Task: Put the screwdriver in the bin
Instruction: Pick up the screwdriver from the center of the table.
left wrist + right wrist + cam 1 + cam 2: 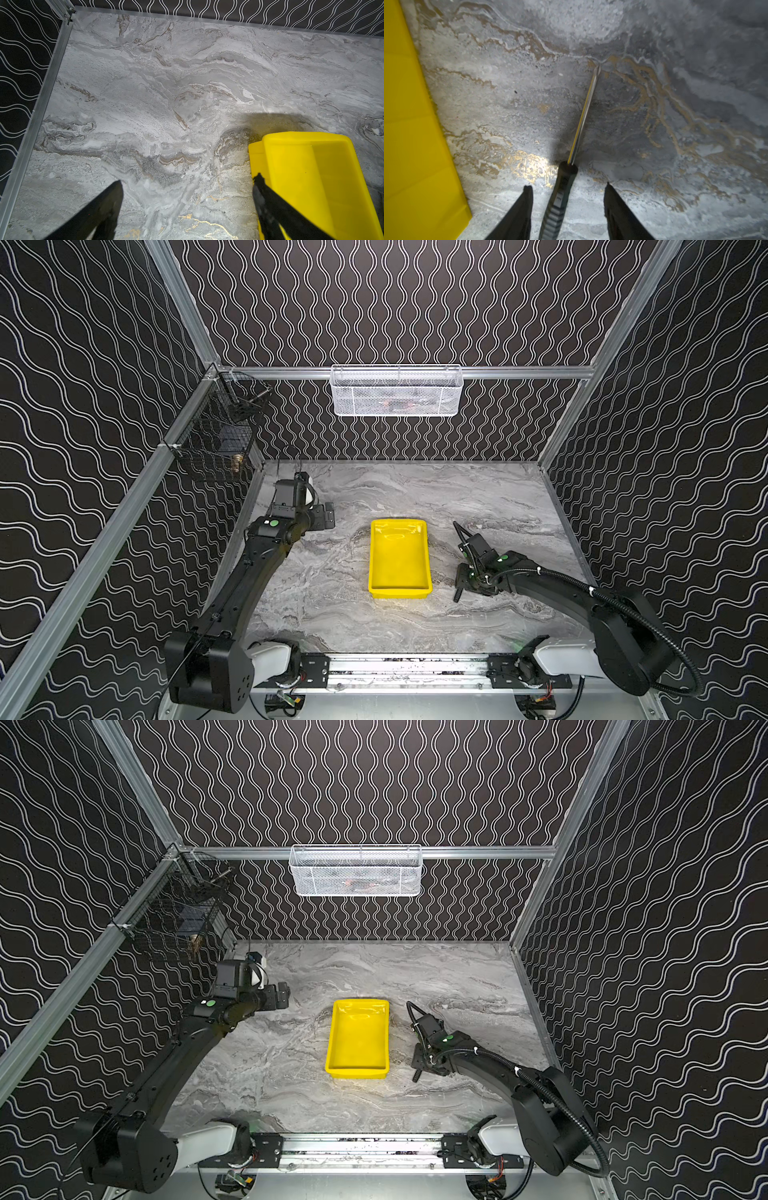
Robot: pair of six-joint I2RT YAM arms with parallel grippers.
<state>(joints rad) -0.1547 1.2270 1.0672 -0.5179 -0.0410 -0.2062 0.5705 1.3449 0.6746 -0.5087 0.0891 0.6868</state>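
The screwdriver (566, 172) lies flat on the surface (675, 104) just beside the bin (404, 104), outside its long wall on the right arm's side, not yet in it. The right end effector (568, 185) straddles the black ribbed handle, jaws spread with a gap on each side, touching nothing. The left end effector (188, 178) hangs spread and empty off the bin's opposite side. The tool looks light and rigid; its thin shaft is smooth and likely to roll or slip, so the ribbed handle near the collar seems the better place to pinch
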